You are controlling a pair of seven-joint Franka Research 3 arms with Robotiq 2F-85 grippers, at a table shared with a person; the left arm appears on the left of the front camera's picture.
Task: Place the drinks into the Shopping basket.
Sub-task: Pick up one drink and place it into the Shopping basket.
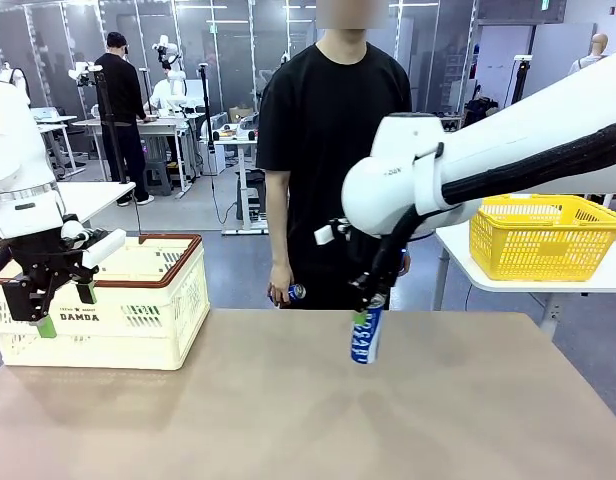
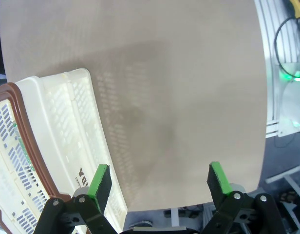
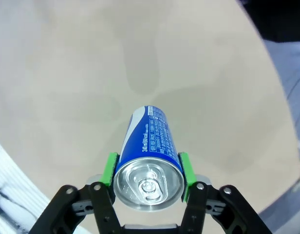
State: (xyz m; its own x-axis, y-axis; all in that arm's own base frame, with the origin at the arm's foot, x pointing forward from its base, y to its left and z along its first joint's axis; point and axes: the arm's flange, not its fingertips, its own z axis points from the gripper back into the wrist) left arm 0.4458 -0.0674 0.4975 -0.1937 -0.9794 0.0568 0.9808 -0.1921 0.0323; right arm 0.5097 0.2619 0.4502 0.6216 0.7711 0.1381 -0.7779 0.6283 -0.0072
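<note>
My right gripper [image 1: 365, 318] is shut on a blue can [image 1: 366, 338] with white lettering, one of the drinks. It holds the can upright, a little above the middle of the table. In the right wrist view the green pads clamp the can [image 3: 149, 146] on both sides just below its silver top, so the right gripper [image 3: 147, 168] is full. The Shopping basket [image 1: 138, 325], cream-white with a brown rim, stands at the table's left. My left gripper [image 1: 66, 310] hangs open in front of it with nothing held. In the left wrist view, the left gripper [image 2: 159, 178] is over the tabletop beside the basket [image 2: 62, 126].
A person in black stands at the table's far edge, holding another blue can [image 1: 294, 292] low in one hand. A yellow mesh basket [image 1: 543, 240] sits on a separate white table at the right. The brown tabletop [image 1: 288, 420] is bare between the arms.
</note>
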